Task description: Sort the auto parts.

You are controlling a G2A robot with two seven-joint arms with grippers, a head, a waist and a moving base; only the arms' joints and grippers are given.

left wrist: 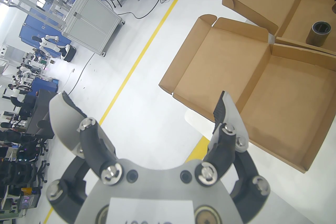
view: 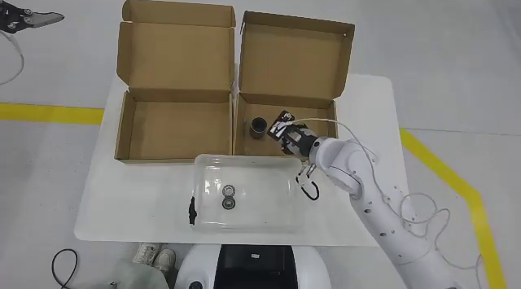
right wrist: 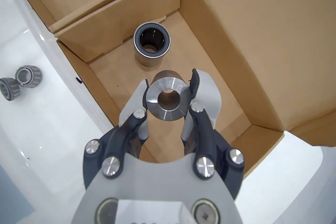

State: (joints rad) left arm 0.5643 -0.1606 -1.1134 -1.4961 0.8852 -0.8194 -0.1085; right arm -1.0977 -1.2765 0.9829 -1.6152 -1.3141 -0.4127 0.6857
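Two open boxes sit side by side on the desk [view: 366,110], a left box [view: 171,126] and a right box [view: 293,57], with one clear bin [view: 244,161] on the robot's side of them. There are four parts: one steel bushing [right wrist: 168,101], one black sleeve [right wrist: 152,42] and two small bearings [right wrist: 28,76]. The right end effector [right wrist: 169,80] is clamped on the bushing, a finger against each side of its round wall, above the right box. The bushing's long axis runs roughly along the fingers, with its bored end face turned back toward the wrist and its far end toward the box floor. Whether it touches that floor I cannot tell. The sleeve stands upright in the right box, bore up, just beyond the fingertips and apart from the bushing. The bearings lie close together in the bin, off to one side of this end effector, past the box wall. The left end effector [left wrist: 143,104] has its fingers spread wide with nothing between them, out past the desk's edge, well apart from the parts, the left box lying ahead of it.
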